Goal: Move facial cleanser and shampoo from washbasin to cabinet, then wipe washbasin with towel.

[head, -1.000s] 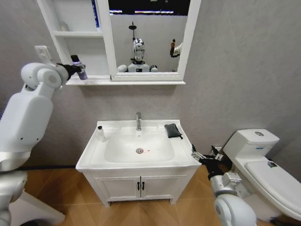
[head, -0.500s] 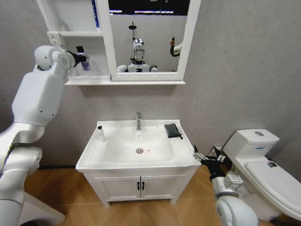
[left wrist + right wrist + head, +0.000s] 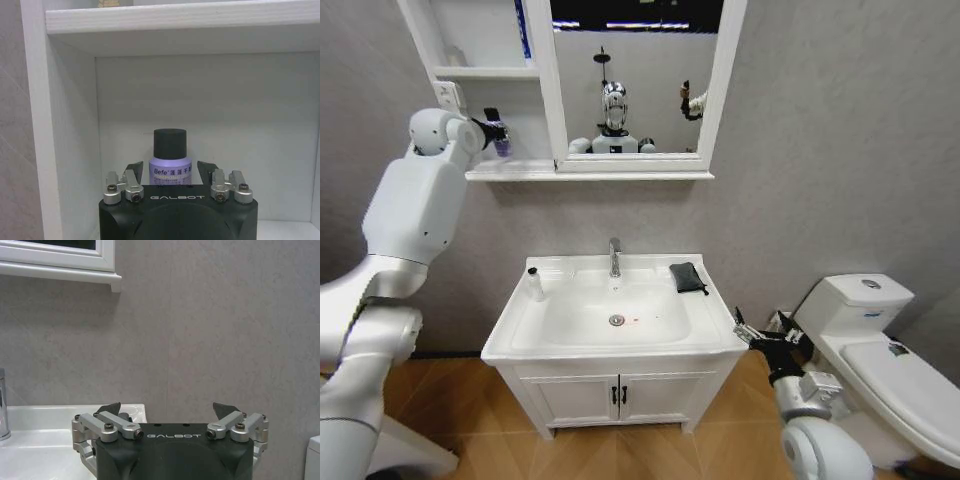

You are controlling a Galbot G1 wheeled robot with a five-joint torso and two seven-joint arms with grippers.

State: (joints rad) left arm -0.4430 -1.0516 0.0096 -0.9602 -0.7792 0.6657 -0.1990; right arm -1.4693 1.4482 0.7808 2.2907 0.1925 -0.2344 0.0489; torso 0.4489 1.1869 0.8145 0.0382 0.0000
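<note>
Even, soft indoor light, sharp throughout

Bright strips reflect along the top of the mirror (image 3: 635,75), and a soft shadow lies on the wall just under it. The lines of the cabinet (image 3: 485,90) beside it lean outward. The close wrist pictures stay crisp, without glare.

Shelf board (image 3: 180,20) close above bottle (image 3: 170,157)

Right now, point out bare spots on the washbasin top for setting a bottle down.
Bare: the washbasin ledge between the small white bottle and the tap, and the front rim. Crowded: the back right corner, where the towel lies.
</note>
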